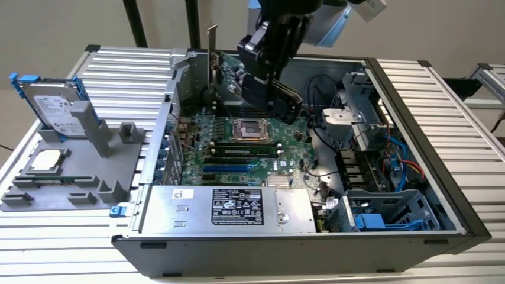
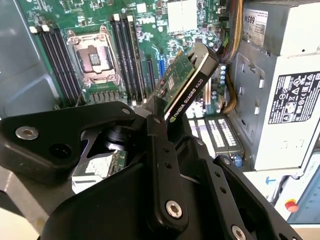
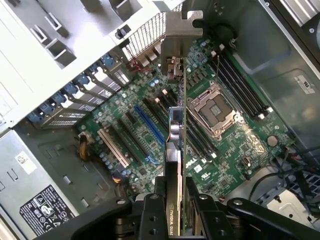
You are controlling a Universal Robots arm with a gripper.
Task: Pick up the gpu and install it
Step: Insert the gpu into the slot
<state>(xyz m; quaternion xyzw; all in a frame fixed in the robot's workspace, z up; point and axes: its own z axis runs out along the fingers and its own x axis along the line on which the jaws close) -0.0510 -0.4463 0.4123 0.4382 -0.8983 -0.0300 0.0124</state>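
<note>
Install step, mid-carry: the gripper (image 3: 175,207) is clamped on the gpu (image 3: 175,132), held on edge above the motherboard (image 1: 236,151), not yet seated; seating likely calls for squaring its edge over the slots (image 3: 149,127).

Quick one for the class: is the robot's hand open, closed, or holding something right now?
Hand: closed on the gpu, holding it over the motherboard.

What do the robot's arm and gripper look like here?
The gripper is matte black, built from flat, jointed link bars with rounded ends, dotted with silver screw heads. In the exterior view, a pale blue and white wrist section sits above it.
</note>
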